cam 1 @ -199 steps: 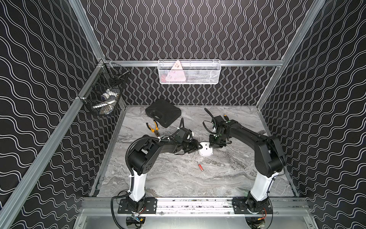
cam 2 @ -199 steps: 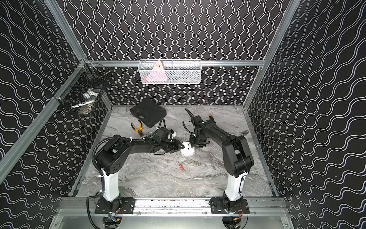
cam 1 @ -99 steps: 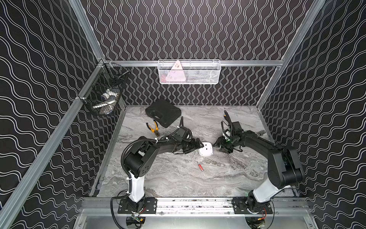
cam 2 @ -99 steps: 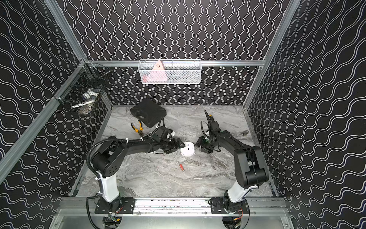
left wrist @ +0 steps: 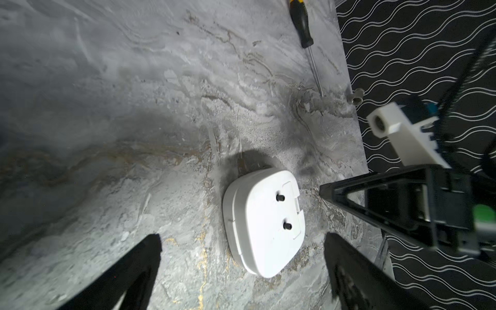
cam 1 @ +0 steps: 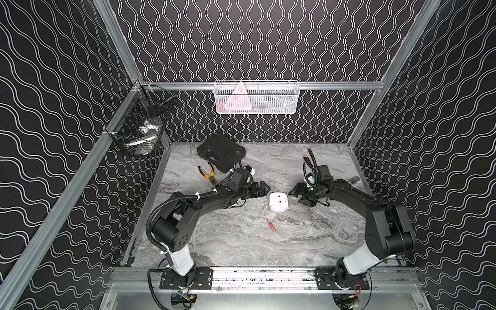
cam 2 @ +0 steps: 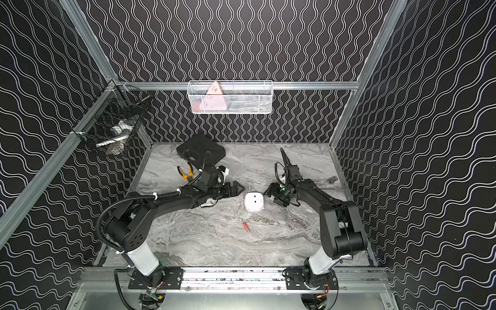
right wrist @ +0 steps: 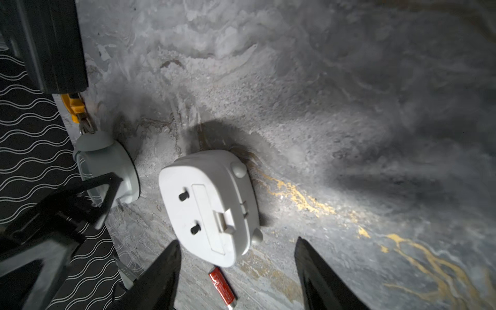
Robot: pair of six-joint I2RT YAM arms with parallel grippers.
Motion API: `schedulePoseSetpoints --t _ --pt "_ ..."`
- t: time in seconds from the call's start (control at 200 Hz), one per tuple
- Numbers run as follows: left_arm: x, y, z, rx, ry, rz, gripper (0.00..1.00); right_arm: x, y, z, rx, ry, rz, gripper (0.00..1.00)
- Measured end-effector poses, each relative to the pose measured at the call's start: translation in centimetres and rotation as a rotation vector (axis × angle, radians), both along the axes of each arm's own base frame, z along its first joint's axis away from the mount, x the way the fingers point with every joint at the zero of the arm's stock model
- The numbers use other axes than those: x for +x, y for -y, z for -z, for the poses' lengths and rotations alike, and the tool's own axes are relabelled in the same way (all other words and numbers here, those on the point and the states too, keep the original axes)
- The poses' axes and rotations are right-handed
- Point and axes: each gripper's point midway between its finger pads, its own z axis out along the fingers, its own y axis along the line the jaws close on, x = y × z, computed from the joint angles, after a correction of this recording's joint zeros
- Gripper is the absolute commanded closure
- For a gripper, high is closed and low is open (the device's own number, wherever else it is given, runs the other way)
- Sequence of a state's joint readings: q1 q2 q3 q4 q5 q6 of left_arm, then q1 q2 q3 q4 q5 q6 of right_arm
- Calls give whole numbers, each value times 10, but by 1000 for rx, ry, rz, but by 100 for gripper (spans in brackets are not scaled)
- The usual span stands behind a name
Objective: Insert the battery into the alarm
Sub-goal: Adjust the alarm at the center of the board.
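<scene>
Left gripper (cam 1: 264, 190) open, empty; right gripper (cam 1: 294, 196) open, empty. Between these 2, alarm (cam 1: 278, 201) lies back-up mid tabletop (cam 1: 236, 247). Red battery (cam 1: 272, 226) nearer front edge. Might roll away when pinched; lid (right wrist: 206, 217) looks shut, could block it.

Both top views hang high at the front of the rig, tilted down toward the back wall (cam 1: 255, 40), far enough out that the whole table (cam 1: 241, 241) fits, alarm (cam 1: 278, 201) about mid-frame. They overlap almost completely. Wrist cams are way closer, low over the marble: one peers out past the left gripper (left wrist: 243, 239), one past the right gripper (right wrist: 237, 243), facing each other, sharing that alarm, and each catches the other gripper too.
</scene>
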State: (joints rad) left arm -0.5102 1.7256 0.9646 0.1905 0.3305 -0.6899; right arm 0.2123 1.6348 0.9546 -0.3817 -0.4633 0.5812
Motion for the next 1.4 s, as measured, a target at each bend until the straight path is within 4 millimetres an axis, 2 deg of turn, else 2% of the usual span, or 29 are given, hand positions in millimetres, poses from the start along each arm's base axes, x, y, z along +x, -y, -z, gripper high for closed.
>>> schedulePoseSetpoints --t 0.23,0.505,0.771,0.866,0.986,1.051,1.161,1.266,1.401 --pt "-4 -8 -9 71 93 20 1 -4 -20 15 114 -68 -5 34" --pt "-6 -17 -4 119 92 -7 1 -18 -64 5 190 -72 -102 36" --pt "-1 -43 3 131 7 -124 1 -45 -101 3 229 -75 -197 35" --pt "0 -48 6 119 -15 -151 1 -44 -99 -10 202 -18 -209 35" --pt "-5 -51 14 107 -53 -162 1 -30 -87 -38 101 133 -234 28" --pt "-7 -54 15 98 -67 -169 1 -22 -78 -45 19 206 -258 14" --pt "-7 -66 15 75 -89 -216 1 -12 -66 -44 -160 292 -328 0" --pt "-9 -74 17 35 -127 -246 1 -12 -76 -41 -296 381 -475 1" --pt "-9 -80 19 5 -159 -277 1 -12 -83 -28 -436 440 -635 1"
